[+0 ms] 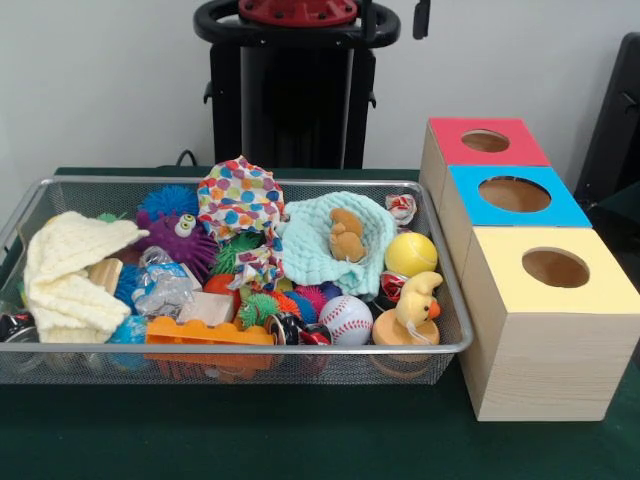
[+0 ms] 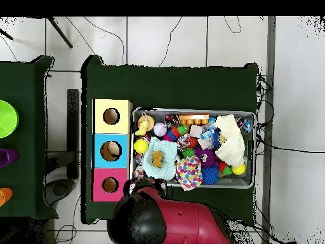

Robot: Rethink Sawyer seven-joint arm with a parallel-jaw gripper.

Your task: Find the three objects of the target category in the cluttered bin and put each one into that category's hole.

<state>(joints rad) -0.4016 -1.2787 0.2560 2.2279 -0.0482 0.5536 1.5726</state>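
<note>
Three boxes with holes sit in row just beside wire bin's end: red, blue, yellow. Bin crammed with toys: baseball, yellow ball, duck, orange brick, purple spiky monster, dotted cloth, cream cloth, mint cloth under small bear. Gripper seen in both views; fingers open. Red arm drawn back at desk edge.

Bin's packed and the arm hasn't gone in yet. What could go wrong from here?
1. The cream cloth and mint cloth cover part of the pile, so targets beneath may be missed.
2. The baseball and yellow ball may roll when nudged.
3. The box holes are narrow; a bulky toy could catch on the rim.
</note>
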